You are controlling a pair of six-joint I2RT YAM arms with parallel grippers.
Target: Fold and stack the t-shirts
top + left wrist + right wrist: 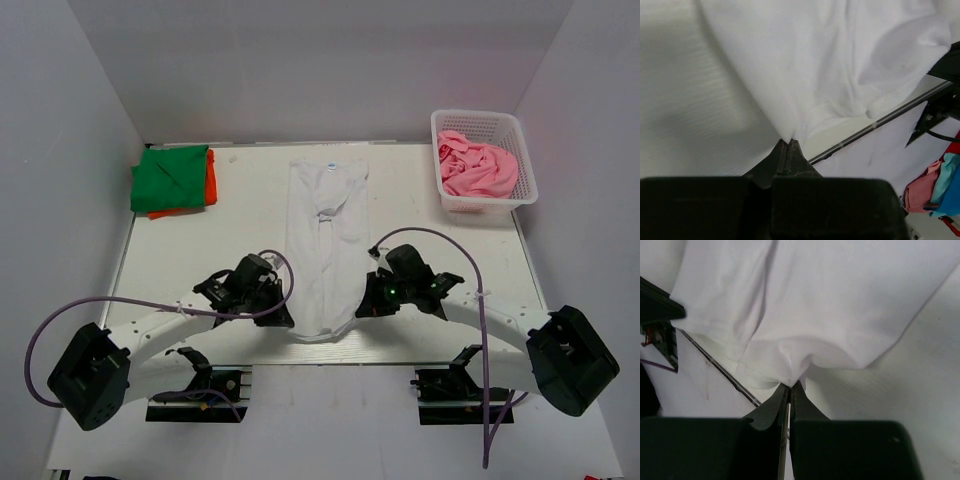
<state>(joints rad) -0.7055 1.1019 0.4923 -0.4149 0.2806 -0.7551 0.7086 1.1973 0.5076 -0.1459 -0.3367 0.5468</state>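
Note:
A white t-shirt [325,240] lies in a long narrow strip down the middle of the table, its small blue neck label at the far end. My left gripper [288,322] is shut on the near left hem corner; in the left wrist view the white t-shirt [830,60] bunches into the left gripper [788,141]. My right gripper [362,308] is shut on the near right hem corner, and in the right wrist view the white t-shirt [840,305] puckers into the right gripper [791,385]. A folded green t-shirt [170,178] lies on an orange t-shirt [211,185] at the far left. A pink t-shirt [478,168] lies crumpled in the basket.
The white lattice basket [524,165] stands at the far right corner. The table's near edge [330,362] runs just behind both grippers, with a metal rail [890,117] along it. White walls enclose the table on three sides.

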